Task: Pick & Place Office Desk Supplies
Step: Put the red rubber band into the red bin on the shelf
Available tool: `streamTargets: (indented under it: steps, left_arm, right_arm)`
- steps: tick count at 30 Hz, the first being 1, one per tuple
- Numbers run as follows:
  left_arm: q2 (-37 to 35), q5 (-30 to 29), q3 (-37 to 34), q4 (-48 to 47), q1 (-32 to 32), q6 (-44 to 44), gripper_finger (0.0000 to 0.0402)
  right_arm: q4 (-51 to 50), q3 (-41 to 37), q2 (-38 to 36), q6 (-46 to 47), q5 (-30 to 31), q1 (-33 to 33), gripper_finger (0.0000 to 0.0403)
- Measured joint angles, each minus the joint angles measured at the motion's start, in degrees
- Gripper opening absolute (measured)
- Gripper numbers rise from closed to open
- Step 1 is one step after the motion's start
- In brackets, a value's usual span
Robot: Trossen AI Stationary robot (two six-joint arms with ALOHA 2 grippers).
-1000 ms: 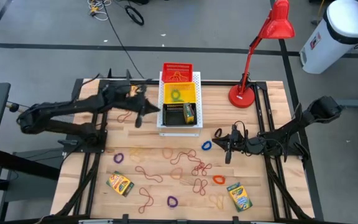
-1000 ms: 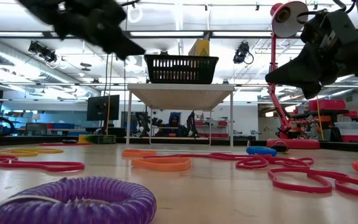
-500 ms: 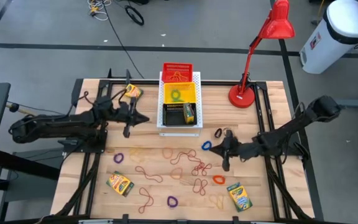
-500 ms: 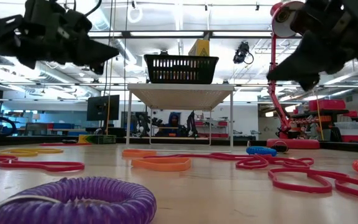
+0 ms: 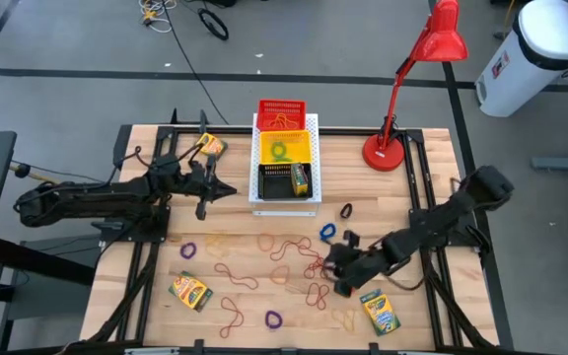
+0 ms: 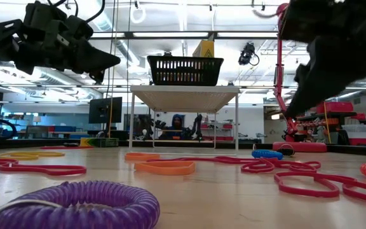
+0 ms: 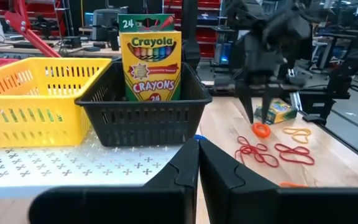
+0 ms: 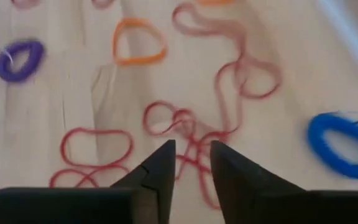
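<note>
My right gripper [image 5: 333,278] hangs open, tilted down, just above the tangle of reddish-brown rubber bands [image 8: 185,124] in the table's near middle, touching nothing. My left gripper [image 7: 197,152] is shut and level, to the left of the black basket [image 7: 142,106], where a crayon box [image 7: 150,59] stands upright. More crayon boxes lie on the table [image 5: 190,291] [image 5: 379,312] [image 5: 209,146]. A blue loop [image 8: 344,146], a purple loop [image 8: 18,59] and an orange band [image 8: 138,40] lie flat near the tangle.
A white perforated board [image 5: 284,202] at the far middle carries red [image 5: 281,110], yellow [image 5: 284,150] and black baskets in a row. A red desk lamp [image 5: 388,148] stands far right. More loops, purple [image 5: 187,250] and black [image 5: 347,210], lie scattered on the wood.
My right gripper has swung from beside the blue loop toward the table's near edge and left, tipping its fingers downward over the rubber bands. My left gripper has drawn back from the baskets toward the table's left edge and sunk, ending level.
</note>
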Motion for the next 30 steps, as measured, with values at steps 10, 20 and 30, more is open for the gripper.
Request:
streamTargets:
  steps: [10,20,30]
  left_arm:
    - [0.0,-0.2,0.0,0.0,0.0,0.0,0.0018]
    - [0.0,-0.2,0.0,0.0,0.0,0.0,0.0018]
    - [0.0,-0.2,0.0,0.1,0.0,0.0,0.0018]
  right_arm:
    - [-6.0,7.4,11.6,1.8,-2.8,-0.3,0.0127]
    - [-8.3,8.1,13.8,1.4,-2.9,-2.1,0.0057]
    - [-27.1,14.1,9.0,5.5,-3.9,2.0,0.0007]
